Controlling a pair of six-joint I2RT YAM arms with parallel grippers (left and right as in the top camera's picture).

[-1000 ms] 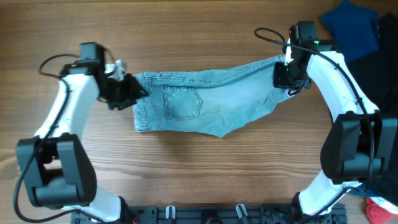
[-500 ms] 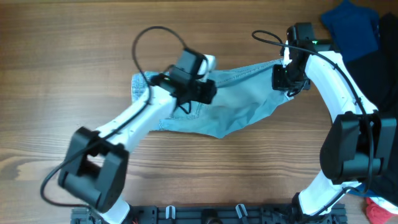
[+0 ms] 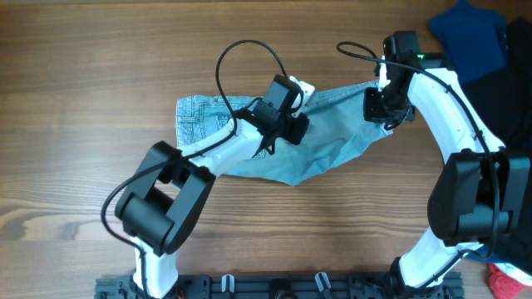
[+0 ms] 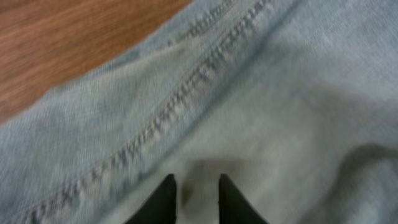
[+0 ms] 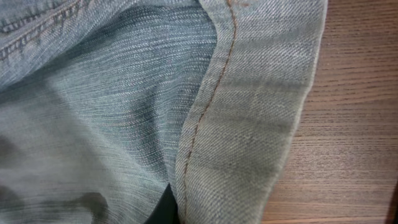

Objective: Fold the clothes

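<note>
Left gripper (image 3: 291,126) hovers over the middle of the denim shorts (image 3: 332,149), jaws set narrow, with a stitched seam (image 4: 186,87) at its 11 o'clock. The shorts lie spread at the centre of the table (image 3: 83,50). Right gripper (image 3: 381,106) is clamped on their 2 o'clock end.

Wooden table (image 3: 83,50), brown grain, evenly lit; blue garment (image 3: 465,33), black garment (image 3: 517,91) at right edge.

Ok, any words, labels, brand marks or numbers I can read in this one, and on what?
None. The denim shorts show only seams and stitching in all three views, with no tag or patch. The blue garment and the black garment show no print.
</note>
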